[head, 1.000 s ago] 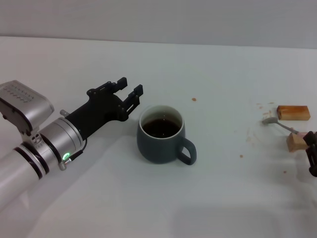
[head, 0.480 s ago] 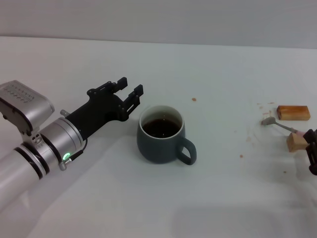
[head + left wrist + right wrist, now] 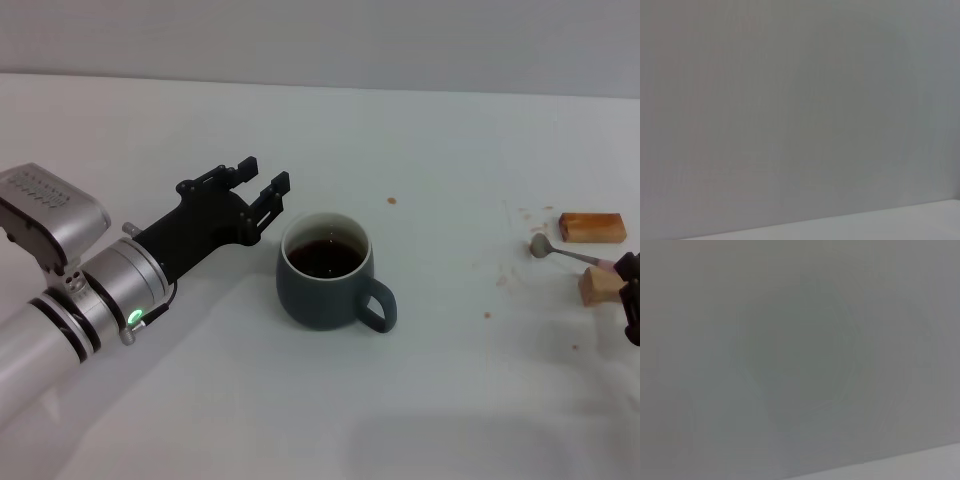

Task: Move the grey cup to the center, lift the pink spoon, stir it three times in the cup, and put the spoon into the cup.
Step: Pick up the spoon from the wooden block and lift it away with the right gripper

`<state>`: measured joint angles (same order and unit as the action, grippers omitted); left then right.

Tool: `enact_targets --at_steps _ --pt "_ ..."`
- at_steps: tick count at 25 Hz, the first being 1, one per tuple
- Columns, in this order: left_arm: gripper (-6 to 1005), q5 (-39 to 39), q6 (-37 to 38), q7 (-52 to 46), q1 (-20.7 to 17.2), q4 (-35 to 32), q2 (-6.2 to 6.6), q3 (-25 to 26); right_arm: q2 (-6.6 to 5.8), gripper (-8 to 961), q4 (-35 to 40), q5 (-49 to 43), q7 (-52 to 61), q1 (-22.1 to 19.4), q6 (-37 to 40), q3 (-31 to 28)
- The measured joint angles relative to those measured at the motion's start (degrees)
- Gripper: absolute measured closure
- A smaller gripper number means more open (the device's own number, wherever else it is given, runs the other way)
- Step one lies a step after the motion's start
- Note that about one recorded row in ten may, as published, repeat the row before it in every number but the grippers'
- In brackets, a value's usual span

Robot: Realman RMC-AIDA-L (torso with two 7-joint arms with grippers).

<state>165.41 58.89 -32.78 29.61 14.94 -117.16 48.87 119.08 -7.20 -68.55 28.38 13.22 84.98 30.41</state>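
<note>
Head view: the grey cup (image 3: pixel 327 270), a squat rounded blue-grey ceramic mug with a pale inner rim and dark brown liquid, is sitting on the white table (image 3: pixel 420 400), its loop handle pointing toward the camera and to the right. The left gripper (image 3: pixel 262 186), matte black on a silver cylindrical arm, is hovering just beside the cup on its left, clear of the rim, with its two fingers spread apart and holding nothing. Well to the right of the cup, the pink spoon (image 3: pixel 560 250) is showing its small metal bowl and thin grey neck, held tilted just above a tan wooden block (image 3: pixel 597 287); a second, oblong orange-brown block (image 3: pixel 592 227) is lying just behind the spoon bowl. The right gripper (image 3: pixel 631 300) is showing only as a dark edge beside the nearer block, and it is nearly closed, pinching the spoon. Small brown specks are dotting the table between cup and spoon. Left wrist view: only a plain grey surface is showing. Right wrist view: the same, a featureless grey field.
</note>
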Motion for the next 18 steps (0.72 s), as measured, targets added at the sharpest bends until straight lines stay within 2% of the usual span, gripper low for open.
enact_targets --at_steps 18 --pt "527 0.00 0.00 0.07 -0.08 0.00 -0.09 0.00 0.02 851 -0.35 0.00 0.10 0.88 2.04 -0.11"
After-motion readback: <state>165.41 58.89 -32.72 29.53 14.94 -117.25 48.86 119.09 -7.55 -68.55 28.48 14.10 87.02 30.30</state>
